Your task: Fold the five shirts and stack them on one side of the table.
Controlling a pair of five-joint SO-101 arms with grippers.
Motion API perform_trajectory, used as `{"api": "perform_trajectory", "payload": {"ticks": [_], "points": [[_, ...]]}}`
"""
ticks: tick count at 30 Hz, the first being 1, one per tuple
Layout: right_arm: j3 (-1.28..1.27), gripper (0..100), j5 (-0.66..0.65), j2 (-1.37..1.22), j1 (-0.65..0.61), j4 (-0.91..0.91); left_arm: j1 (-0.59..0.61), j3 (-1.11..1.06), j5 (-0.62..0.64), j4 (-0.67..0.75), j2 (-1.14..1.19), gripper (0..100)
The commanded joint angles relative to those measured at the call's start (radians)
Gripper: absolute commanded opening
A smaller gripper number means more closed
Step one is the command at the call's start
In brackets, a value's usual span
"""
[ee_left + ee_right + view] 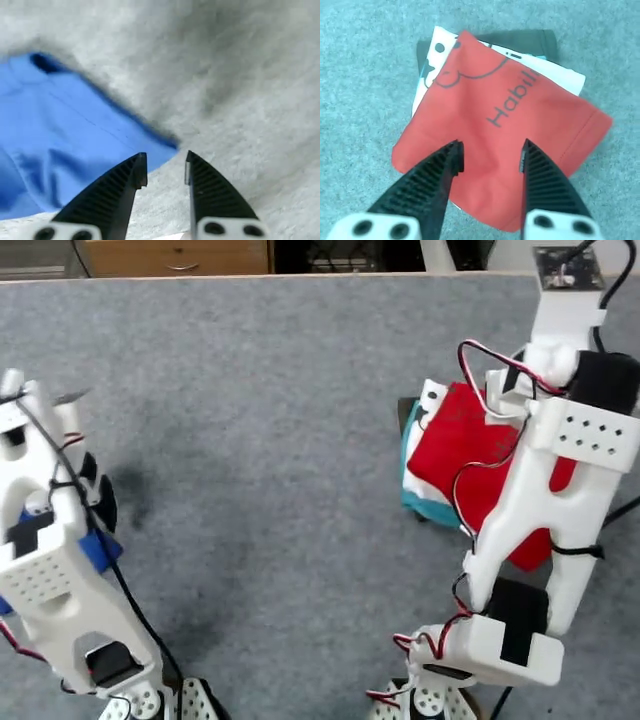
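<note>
My left fingers [125, 182] are spread a little and pinch nothing. They hang low over the grey tabletop [260, 410], just beside the edge of the blue shirt [60, 135], which lies at my left side under that arm; I cannot tell whether it is folded. I judge I am placed there to take its hem, since it looks like the last one to go over. My right fingers [440, 170] are spread too and empty, above the red shirt [500, 135]. It tops the stack on my right side, set askew on a white shirt [560, 75], with a dark shirt [535, 40] under that and a teal shirt [420, 502] showing at the stack's edge in the high view. That makes four piled, so the job seems nearly done, though the red one sits crooked and may want squaring. The tabletop is a felt-like cloth, likely to drag at fabric. Past its far edge stands a wooden drawer unit [180, 255].
</note>
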State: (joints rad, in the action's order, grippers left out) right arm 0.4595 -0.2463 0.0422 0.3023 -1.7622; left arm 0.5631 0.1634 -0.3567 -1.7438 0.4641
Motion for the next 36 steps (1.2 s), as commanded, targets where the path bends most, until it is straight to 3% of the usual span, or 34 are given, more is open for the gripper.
{"api": "perform_trajectory", "payload": {"ticks": [1, 8, 14, 17, 22, 25, 28, 30, 34, 36], "points": [[-0.008, 18.7, -0.005, 0.047, 0.011, -0.005, -0.001, -0.03, -0.049, -0.015, -0.077, 16], [-0.002, 18.7, -0.005, 0.047, 0.003, -0.005, -0.039, -0.176, -0.048, -0.011, -0.055, 16], [-0.002, 18.7, -0.005, 0.048, 0.008, -0.005, -0.041, -0.3, 0.026, 0.126, -0.051, 15], [-0.002, 18.7, -0.005, 0.048, 0.006, -0.005, -0.042, -0.312, 0.066, 0.158, -0.051, 10], [-0.005, 18.7, -0.005, 0.048, 0.002, -0.005, -0.048, -0.303, 0.08, 0.144, -0.068, 5], [-0.015, 18.7, -0.005, 0.047, -0.049, -0.005, -0.035, -0.257, 0.072, 0.052, -0.133, 6], [-0.031, 18.7, 0.009, 0.044, -0.16, -0.005, 0.042, -0.186, 0.043, -0.006, -0.27, 6], [-0.059, 18.7, 0.101, 0.039, -0.284, -0.005, 0.131, -0.159, 0.011, -0.012, -0.365, 8], [-0.156, 18.8, 0.288, -0.022, -0.646, -0.002, 0.378, -0.159, -0.043, -0.012, -0.511, 18], [-0.176, 18.8, 0.362, -0.097, -0.83, 0.041, 0.524, -0.157, -0.06, -0.012, -0.555, 18]]}}
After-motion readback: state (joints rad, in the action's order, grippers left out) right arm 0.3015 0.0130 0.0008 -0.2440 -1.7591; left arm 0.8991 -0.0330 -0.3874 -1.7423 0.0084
